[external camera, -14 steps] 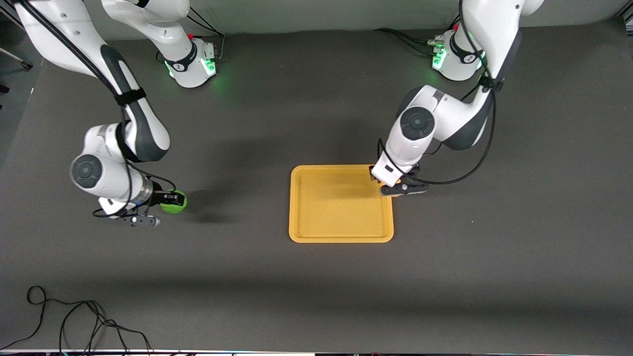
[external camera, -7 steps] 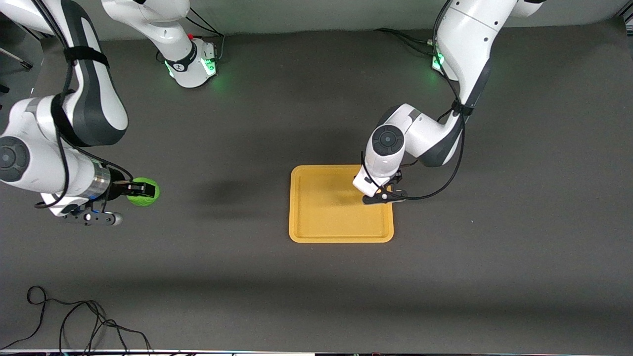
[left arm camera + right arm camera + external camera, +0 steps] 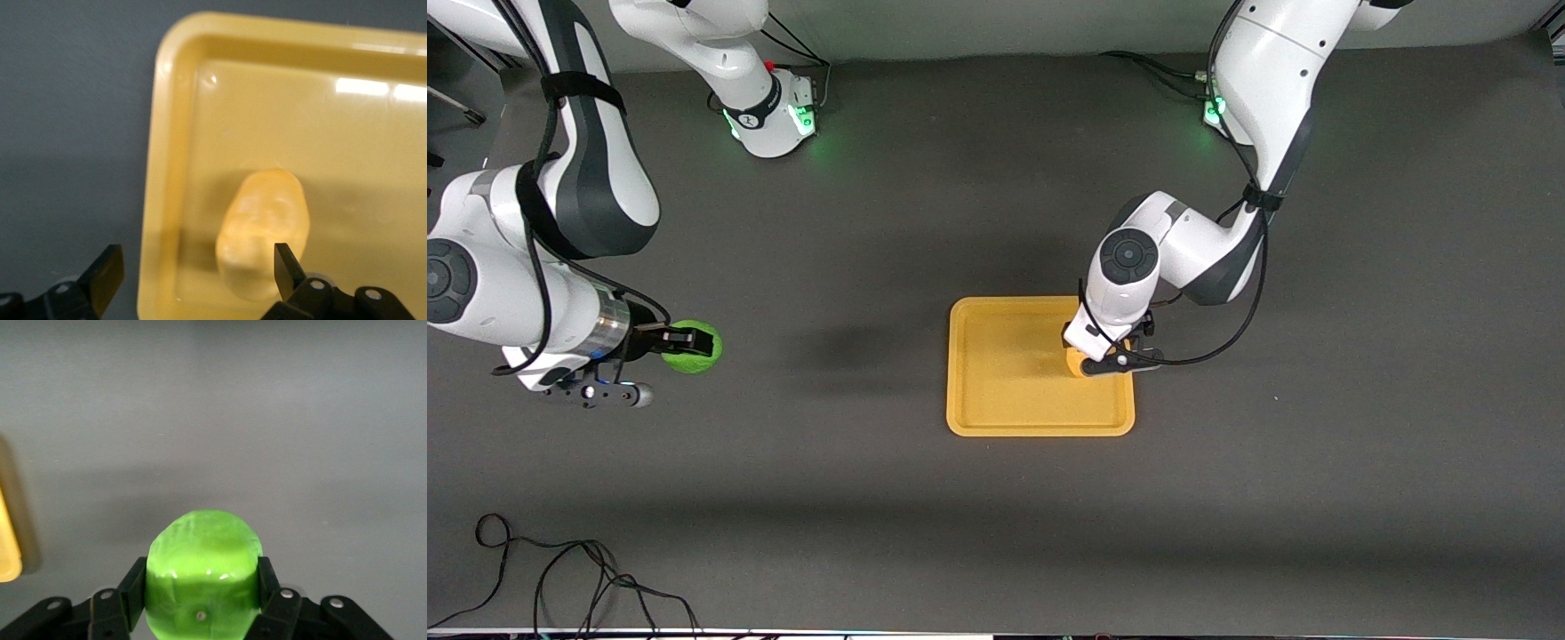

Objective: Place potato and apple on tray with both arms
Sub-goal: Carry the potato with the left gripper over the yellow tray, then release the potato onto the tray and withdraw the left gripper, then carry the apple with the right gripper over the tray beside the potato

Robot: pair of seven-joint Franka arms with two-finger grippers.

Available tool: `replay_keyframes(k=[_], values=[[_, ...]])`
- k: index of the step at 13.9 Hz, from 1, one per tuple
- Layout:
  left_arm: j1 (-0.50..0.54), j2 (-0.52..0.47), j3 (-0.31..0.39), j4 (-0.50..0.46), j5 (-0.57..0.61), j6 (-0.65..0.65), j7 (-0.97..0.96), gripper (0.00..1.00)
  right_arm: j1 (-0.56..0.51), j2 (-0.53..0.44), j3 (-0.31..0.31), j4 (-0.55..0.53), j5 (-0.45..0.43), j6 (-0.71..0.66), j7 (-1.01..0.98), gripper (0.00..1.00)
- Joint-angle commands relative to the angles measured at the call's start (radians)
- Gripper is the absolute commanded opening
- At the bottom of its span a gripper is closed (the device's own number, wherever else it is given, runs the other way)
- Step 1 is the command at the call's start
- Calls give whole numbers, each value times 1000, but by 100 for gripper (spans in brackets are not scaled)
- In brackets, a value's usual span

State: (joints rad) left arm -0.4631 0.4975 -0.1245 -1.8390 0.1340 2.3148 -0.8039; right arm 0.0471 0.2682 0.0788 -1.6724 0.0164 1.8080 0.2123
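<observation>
The left gripper hangs over the tray, at the end of it toward the left arm's base, with its fingers spread wide. The potato lies on the tray floor below them, close to the rim, released; in the left wrist view one finger overlaps its edge and the other stands over the table just outside the rim (whether that first finger touches the potato cannot be told). In the front view only a small part of the potato shows beside the gripper.

The right gripper is in the air over bare table toward the right arm's end, well apart from the tray. Its fingers are clenched on the apple, which sits squarely between them.
</observation>
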Motion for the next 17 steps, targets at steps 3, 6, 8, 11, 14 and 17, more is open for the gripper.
replay_keyframes(k=[3, 6, 8, 11, 14, 17], values=[[139, -265, -1, -17, -2, -289, 170, 100, 245, 159, -4, 191, 25, 7, 292, 10], [251, -411, 2, -16, -36, -443, 349, 100, 367, 331, -2, 391, 57, 7, 513, 10], [355, -511, 5, -16, -68, -540, 518, 100, 463, 422, -7, 425, 51, 59, 631, 10], [533, -624, 5, -13, -145, -626, 760, 100, 513, 488, -7, 425, 56, 128, 723, 10], [613, -665, 5, 19, -146, -673, 830, 100, 566, 546, -5, 427, 51, 160, 730, 10], [617, -666, 34, 52, -146, -706, 873, 100, 579, 585, -7, 424, 51, 213, 745, 10]])
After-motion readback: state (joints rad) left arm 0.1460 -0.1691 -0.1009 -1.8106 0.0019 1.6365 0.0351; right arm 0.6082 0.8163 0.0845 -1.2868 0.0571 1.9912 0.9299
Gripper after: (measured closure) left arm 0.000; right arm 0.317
